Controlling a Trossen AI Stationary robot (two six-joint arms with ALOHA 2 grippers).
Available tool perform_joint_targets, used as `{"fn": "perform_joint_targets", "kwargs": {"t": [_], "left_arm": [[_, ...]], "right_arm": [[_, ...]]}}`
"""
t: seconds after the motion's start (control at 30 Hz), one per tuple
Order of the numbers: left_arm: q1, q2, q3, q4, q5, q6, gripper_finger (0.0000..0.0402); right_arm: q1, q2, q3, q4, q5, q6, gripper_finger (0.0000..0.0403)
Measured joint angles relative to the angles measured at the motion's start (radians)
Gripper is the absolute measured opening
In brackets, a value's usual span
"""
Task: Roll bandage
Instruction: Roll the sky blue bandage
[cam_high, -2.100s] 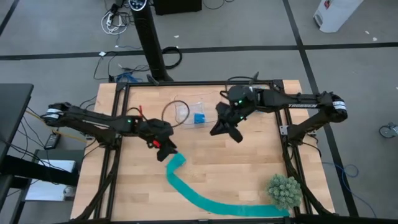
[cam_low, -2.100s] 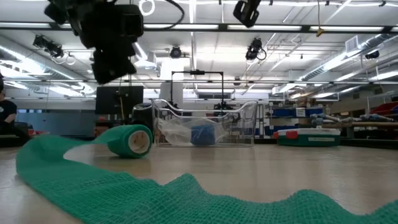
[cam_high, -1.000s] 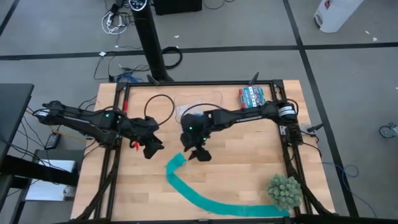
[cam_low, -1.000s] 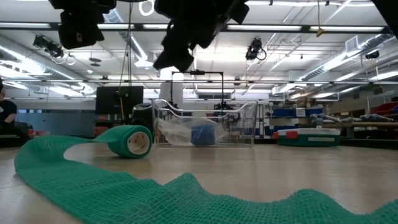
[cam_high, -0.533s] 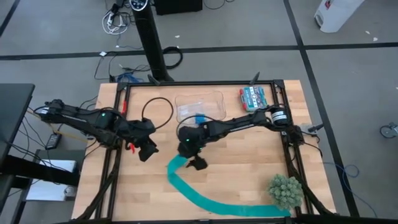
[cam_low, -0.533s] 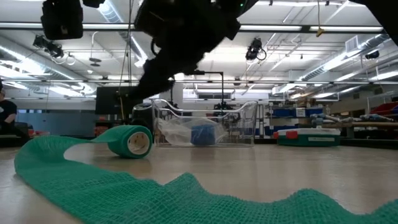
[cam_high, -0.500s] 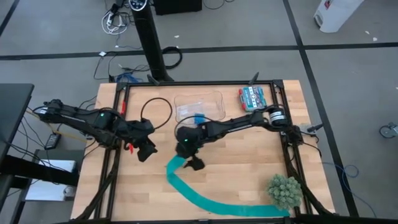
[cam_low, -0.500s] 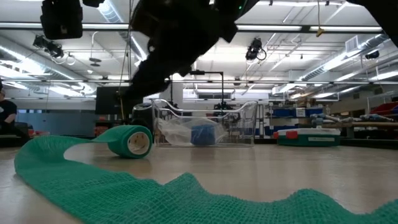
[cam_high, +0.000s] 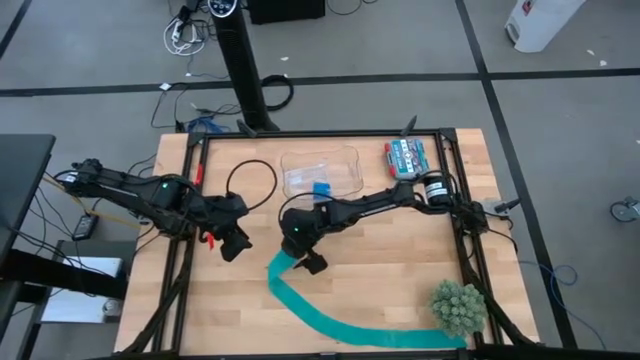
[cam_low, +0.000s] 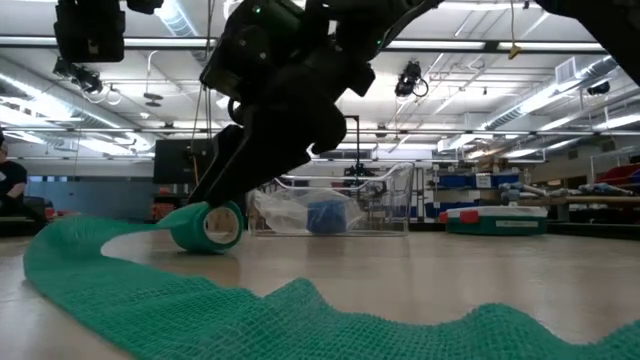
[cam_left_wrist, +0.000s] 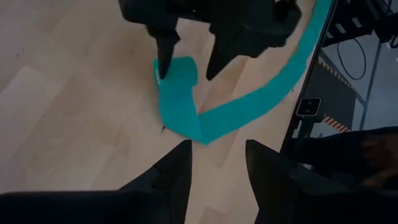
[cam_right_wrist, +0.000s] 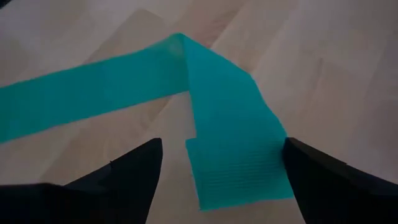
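Observation:
The teal bandage lies on the wooden table as a long curved ribbon (cam_high: 340, 325). Its rolled end (cam_high: 281, 263) is a small coil lying on its side (cam_low: 208, 227). My right gripper (cam_high: 301, 264) is down at this coil and open, slanting down from the far right, with one finger on each side of the coil (cam_right_wrist: 239, 171). My left gripper (cam_high: 232, 244) hangs above the table to the left of the coil, open, with nothing between its fingers (cam_left_wrist: 217, 163). My right gripper straddles the coil along its axis, one fingertip (cam_left_wrist: 164, 62) close to one end face and the other (cam_left_wrist: 212, 62) a little off the opposite end. I cannot tell whether either finger touches the coil, which rests on the table.
A clear plastic tub (cam_high: 320, 172) holding a blue roll (cam_high: 320, 189) stands at the far middle, with a packet (cam_high: 405, 156) to its right. A black cable loop (cam_high: 254, 185) lies far left. A green spiky ball (cam_high: 458, 307) sits near right. Black frame rails run along both sides.
My right gripper has come down and toward the table's near left, turning about its own axis, until its open fingers stand around the bandage's coil. The coil and ribbon lie where they were.

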Motion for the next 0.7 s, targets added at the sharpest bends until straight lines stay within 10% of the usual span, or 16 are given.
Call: {"fn": "perform_joint_targets", "kwargs": {"t": [0.7], "left_arm": [[-0.001, 0.0, 0.0, -0.001, 0.008, 0.012, 0.0157]], "right_arm": [[-0.002, -0.042, -0.002, -0.005, 0.098, -0.015, 0.0308]]}}
